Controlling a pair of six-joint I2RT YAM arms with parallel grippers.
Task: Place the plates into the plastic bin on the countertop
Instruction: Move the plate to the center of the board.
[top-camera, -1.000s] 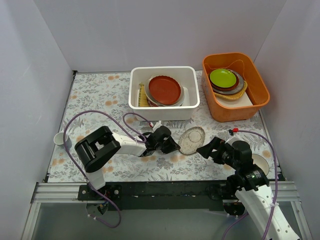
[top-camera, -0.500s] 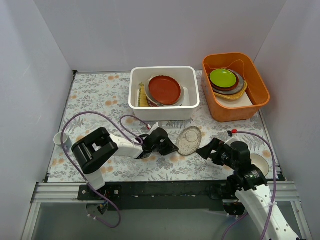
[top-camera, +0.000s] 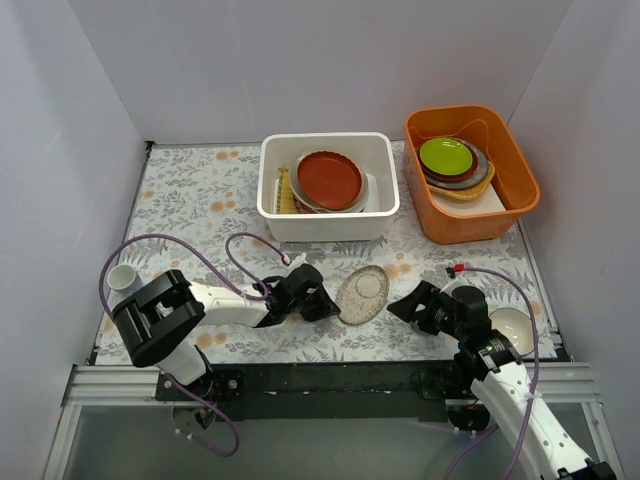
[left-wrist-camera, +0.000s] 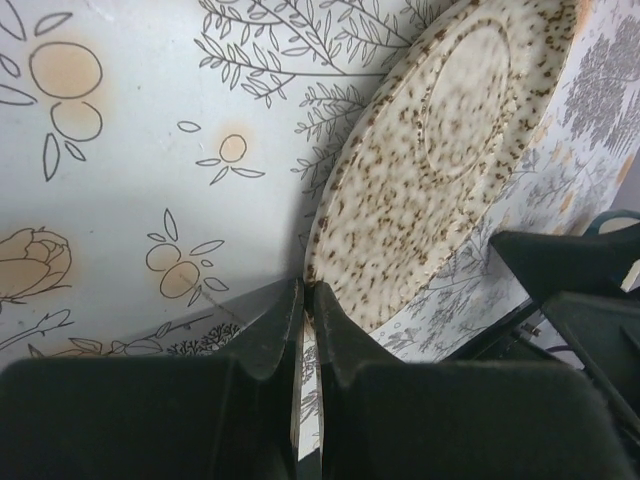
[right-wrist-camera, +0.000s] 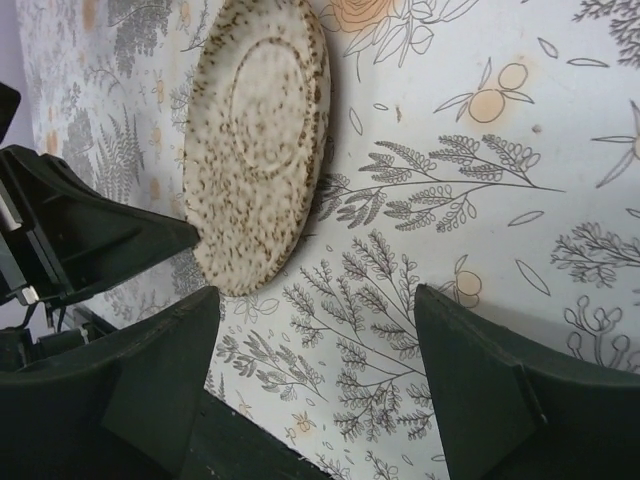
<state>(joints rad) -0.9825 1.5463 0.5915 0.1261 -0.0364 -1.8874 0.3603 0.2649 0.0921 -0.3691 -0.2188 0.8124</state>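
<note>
Fern-printed countertop (top-camera: 200, 190) bears the speckled beige plate (top-camera: 362, 294), its rim apparently pinched by the left gripper (left-wrist-camera: 308, 300); the right gripper (top-camera: 402, 303) gapes beside. Lift level, clearing the plastic bin (top-camera: 328, 228) rim.

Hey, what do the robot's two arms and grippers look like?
The left arm and right arm are black with white link covers, each trailing a looping purple cable. The left gripper and right gripper have chunky black wedge-shaped fingers.
</note>
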